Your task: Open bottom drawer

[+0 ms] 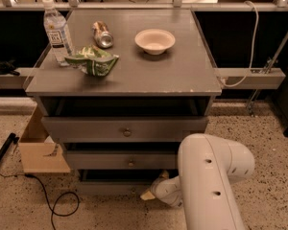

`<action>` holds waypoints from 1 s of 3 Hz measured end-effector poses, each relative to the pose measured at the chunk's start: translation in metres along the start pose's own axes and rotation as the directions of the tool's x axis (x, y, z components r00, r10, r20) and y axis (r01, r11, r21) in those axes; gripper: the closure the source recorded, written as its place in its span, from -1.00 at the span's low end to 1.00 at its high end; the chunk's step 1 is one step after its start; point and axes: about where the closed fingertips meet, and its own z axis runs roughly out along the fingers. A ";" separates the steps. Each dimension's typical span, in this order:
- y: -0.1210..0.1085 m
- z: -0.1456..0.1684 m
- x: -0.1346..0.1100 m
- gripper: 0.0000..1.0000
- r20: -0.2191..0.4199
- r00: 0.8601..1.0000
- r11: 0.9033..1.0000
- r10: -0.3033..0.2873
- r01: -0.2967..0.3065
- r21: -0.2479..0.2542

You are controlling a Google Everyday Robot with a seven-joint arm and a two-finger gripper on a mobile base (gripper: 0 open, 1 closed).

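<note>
The pale, tan-tipped two-finger gripper (150,193) sat low, near the floor, at the right end of the bottom drawer (110,187), a narrow grey wooden front that was the lowest of three in the cabinet. It seemed to be touching the drawer's front, though the contact was too dim to confirm, and the gripper was fully open. Its tip pointed left and slightly downward.

Behind it, a short white wrist segment (167,191) ran rightward into the bulky white arm (209,186). That thick link rose from the lower edge of the view, bent at a rounded elbow to the right of the cabinet, and folded back down toward the drawer.

A dark gap lay above the bottom drawer, then the mid-sized grey drawer front (120,160) with its small round knob, then the widest grey drawer front (125,128).

On the flat grey cabinet top (149,75) stood an upright clear plastic water bottle (57,31) at the left. A crumpled green snack bag (92,62) lay just beside it, a silver can (102,34) lay on its side behind the bag, and a shallow cream bowl (154,40) sat apart to the right.

An open brown cardboard box (38,150) rested on the speckled floor (264,128) left of the cabinet, with a black cable (52,201) looping in front.
</note>
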 end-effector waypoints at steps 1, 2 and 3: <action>-0.001 0.003 0.001 -1.00 -0.001 1.000 1.000 0.012 -0.012 -0.013; -0.001 0.003 0.001 -0.46 -0.001 1.000 1.000 0.012 -0.012 -0.013; -0.001 0.003 0.001 0.00 -0.001 1.000 1.000 0.012 -0.012 -0.013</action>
